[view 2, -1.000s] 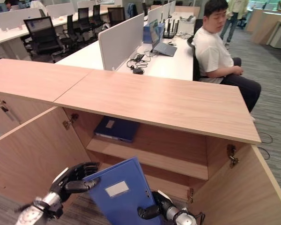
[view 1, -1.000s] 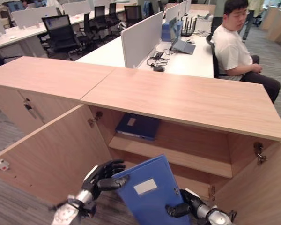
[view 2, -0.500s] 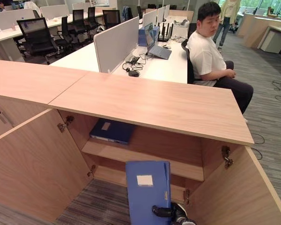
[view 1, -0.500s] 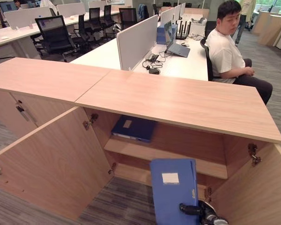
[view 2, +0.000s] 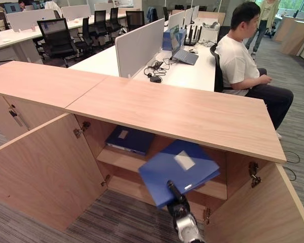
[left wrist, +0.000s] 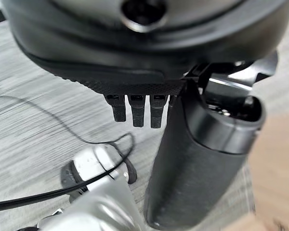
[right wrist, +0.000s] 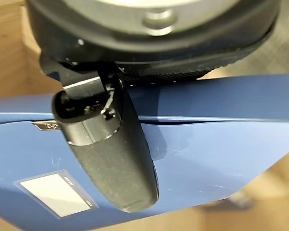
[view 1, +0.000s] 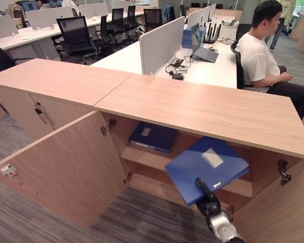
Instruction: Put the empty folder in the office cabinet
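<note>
The blue folder (view 1: 205, 162) with a white label hangs tilted, almost flat, in the open office cabinet's mouth, its far edge over the shelf (view 1: 144, 158). My right hand (view 1: 206, 201) holds its near edge from below, and the thumb (right wrist: 111, 154) presses on the blue cover (right wrist: 212, 139); the fingers are hidden under it. The left hand (left wrist: 197, 159) is down over the grey carpet, its fingers relaxed and holding nothing.
A second, darker folder (view 1: 152, 136) lies on the shelf's left part. The cabinet's left door (view 1: 66, 167) and right door (view 1: 283, 212) stand wide open. Its wooden top (view 1: 202, 109) overhangs the opening. A person (view 1: 258, 55) sits at the desk behind.
The folder went from upright in front of the cabinet to nearly flat and higher, reaching into the opening. The left hand let go a second ago and dropped away. The camera shifted.
</note>
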